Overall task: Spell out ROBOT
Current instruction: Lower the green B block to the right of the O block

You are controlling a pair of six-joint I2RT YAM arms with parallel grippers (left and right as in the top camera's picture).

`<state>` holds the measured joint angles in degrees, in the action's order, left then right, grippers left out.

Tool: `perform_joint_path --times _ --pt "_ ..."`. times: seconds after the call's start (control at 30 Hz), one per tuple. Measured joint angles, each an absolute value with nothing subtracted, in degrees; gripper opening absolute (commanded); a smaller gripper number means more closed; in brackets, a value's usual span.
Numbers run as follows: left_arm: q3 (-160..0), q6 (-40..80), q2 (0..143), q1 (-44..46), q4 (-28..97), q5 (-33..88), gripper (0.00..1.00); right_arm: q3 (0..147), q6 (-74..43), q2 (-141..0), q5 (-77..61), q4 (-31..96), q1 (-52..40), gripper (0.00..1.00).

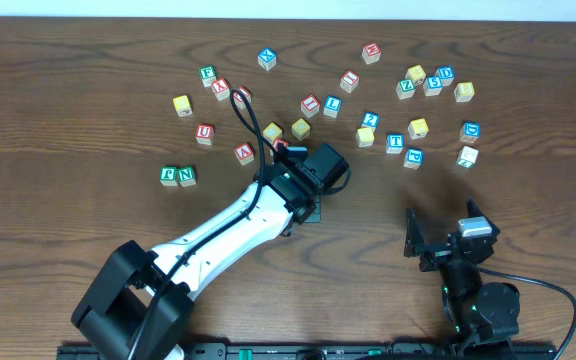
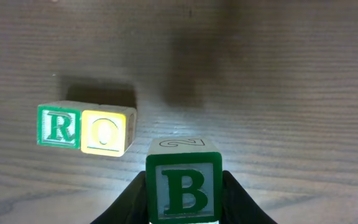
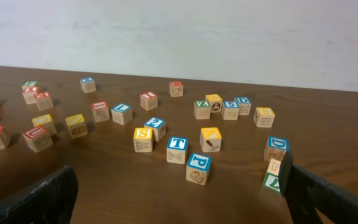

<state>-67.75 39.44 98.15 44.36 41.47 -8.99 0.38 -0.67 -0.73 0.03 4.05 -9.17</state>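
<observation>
Findings for your attention, operator. You have two arms and two grippers in view.

The left gripper (image 2: 184, 208) is clamped on one cube, the green-bordered B cube (image 2: 183, 186). Its two dark fingers (image 2: 126, 208) press one on each side face, and the B faces the wrist camera. You cannot tell from this view whether the cube's underside touches the table (image 1: 68, 200).

Two cubes stand on the wood beyond it, side by side and touching. The green-bordered R cube (image 2: 58, 126) is on the left and the yellow O cube (image 2: 107, 130) on the right. The held B sits to the right of the O and nearer the camera, apart from it and out of line with the pair. In the overhead view the left arm (image 1: 228, 235) covers this spot, so the pair cannot be seen there.

The right gripper (image 3: 179, 208) has its two jaws spread wide with nothing between them. It is well above the near right part of the table.

One blue-bordered T cube (image 3: 177, 149) stands in the loose scatter ahead of the right gripper, well apart from the R and O.

Seven yellow-topped cubes (image 1: 418, 128) lie in that scatter. Their markings are too small to say which bears an O.

Two green cubes, the F cube (image 1: 168, 175) and the N cube (image 1: 186, 176), sit touching left of the arm.
</observation>
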Motion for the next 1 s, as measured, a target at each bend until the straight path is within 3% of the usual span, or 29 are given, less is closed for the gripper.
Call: perform_joint_path --times 0.37,1.0 --pt "-59.02 40.51 98.15 44.36 31.11 -9.19 0.07 0.38 -0.67 -0.73 0.03 4.05 -9.17 0.99" --pt "-55.11 40.05 98.15 44.36 26.52 -12.84 0.08 0.38 -0.67 -0.73 0.03 4.05 -9.17 0.99"
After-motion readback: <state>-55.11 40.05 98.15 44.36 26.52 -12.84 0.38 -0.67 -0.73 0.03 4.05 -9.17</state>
